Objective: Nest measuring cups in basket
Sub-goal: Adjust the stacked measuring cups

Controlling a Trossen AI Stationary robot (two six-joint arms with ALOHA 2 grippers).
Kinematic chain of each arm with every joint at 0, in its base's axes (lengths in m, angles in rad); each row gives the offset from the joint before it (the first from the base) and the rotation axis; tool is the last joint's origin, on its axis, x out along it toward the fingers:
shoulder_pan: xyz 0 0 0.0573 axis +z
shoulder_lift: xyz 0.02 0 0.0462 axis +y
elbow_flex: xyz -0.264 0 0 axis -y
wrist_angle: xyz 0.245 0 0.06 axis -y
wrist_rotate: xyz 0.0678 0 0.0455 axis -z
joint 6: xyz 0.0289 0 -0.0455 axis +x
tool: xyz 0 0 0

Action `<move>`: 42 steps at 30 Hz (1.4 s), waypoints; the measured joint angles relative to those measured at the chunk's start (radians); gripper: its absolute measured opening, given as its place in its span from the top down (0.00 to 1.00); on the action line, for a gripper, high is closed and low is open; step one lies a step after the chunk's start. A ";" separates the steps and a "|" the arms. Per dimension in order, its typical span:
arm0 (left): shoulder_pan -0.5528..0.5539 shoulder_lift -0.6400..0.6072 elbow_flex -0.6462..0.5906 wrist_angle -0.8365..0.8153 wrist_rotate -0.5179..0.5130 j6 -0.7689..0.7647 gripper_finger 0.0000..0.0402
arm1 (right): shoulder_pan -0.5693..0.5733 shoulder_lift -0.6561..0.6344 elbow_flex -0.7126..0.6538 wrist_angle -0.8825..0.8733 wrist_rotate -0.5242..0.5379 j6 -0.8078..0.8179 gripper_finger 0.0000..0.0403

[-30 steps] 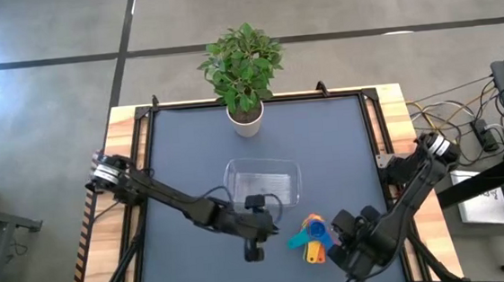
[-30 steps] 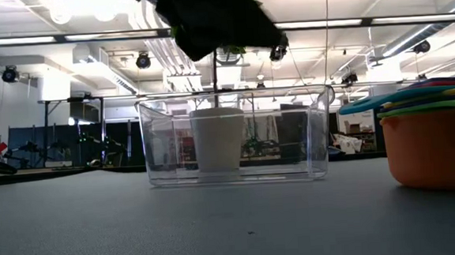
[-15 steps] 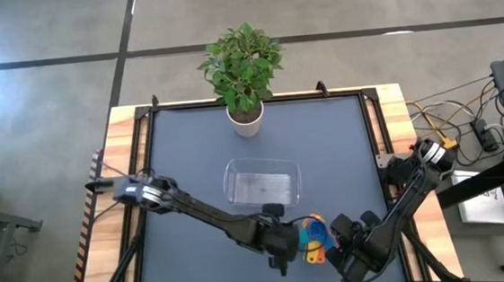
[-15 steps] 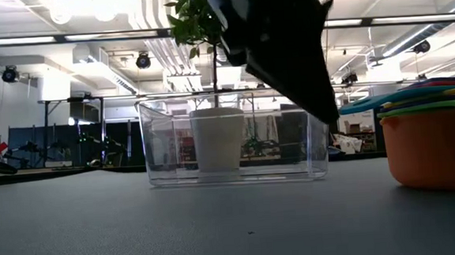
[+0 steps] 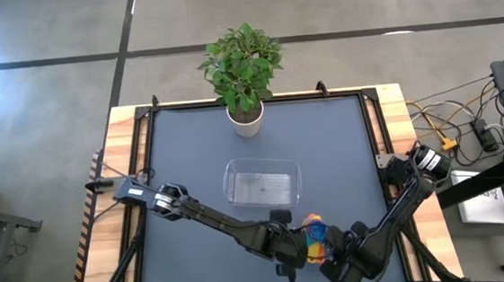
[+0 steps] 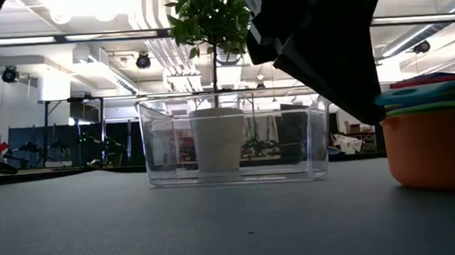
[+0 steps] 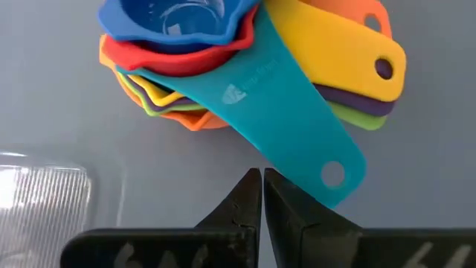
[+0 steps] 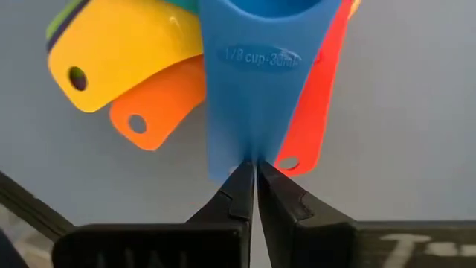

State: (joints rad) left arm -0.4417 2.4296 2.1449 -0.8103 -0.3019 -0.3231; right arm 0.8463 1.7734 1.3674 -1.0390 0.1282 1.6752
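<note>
the stack of measuring cups (image 5: 312, 237) sits on the bench close to its near edge, a little right of centre, cups nested one in another with the handles fanned out. the left gripper (image 7: 262, 195) is just beside the stack on its left, fingers pressed together, their tips at the edge of the teal handle (image 7: 294, 141) and not clearly pinching it. the right gripper (image 8: 255, 186) is just beside the stack on its right, fingers also pressed together, their tips at the end of the blue handle (image 8: 256, 89); whether they nip its edge cannot be told. that blue handle carries raised lettering reading "1/8 cup-30ml"; the teal handle has faint embossed marks that cannot be read. farther in, near the middle of the bench, stands the clear basket (image 5: 262, 182), with nothing in it and well apart from the cups. open dark surface lies to its left and right out to the side edges. at the middle of the far edge stands a white pot (image 5: 246, 122) with a leafy plant (image 5: 241, 62).
</note>
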 joint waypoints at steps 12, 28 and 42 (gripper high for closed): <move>-0.001 0.007 -0.005 0.012 0.006 -0.024 1.00 | -0.011 -0.006 0.023 0.023 0.003 -0.034 0.98; -0.001 0.007 -0.013 0.056 0.006 -0.024 1.00 | -0.027 -0.042 0.016 -0.254 -0.007 0.063 0.98; -0.001 0.007 -0.020 0.075 0.006 -0.029 1.00 | -0.048 -0.037 -0.009 -0.034 -0.027 -0.020 0.98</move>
State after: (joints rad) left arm -0.4427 2.4367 2.1250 -0.7357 -0.2962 -0.3523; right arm 0.7979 1.7359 1.3583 -1.0734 0.1016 1.6549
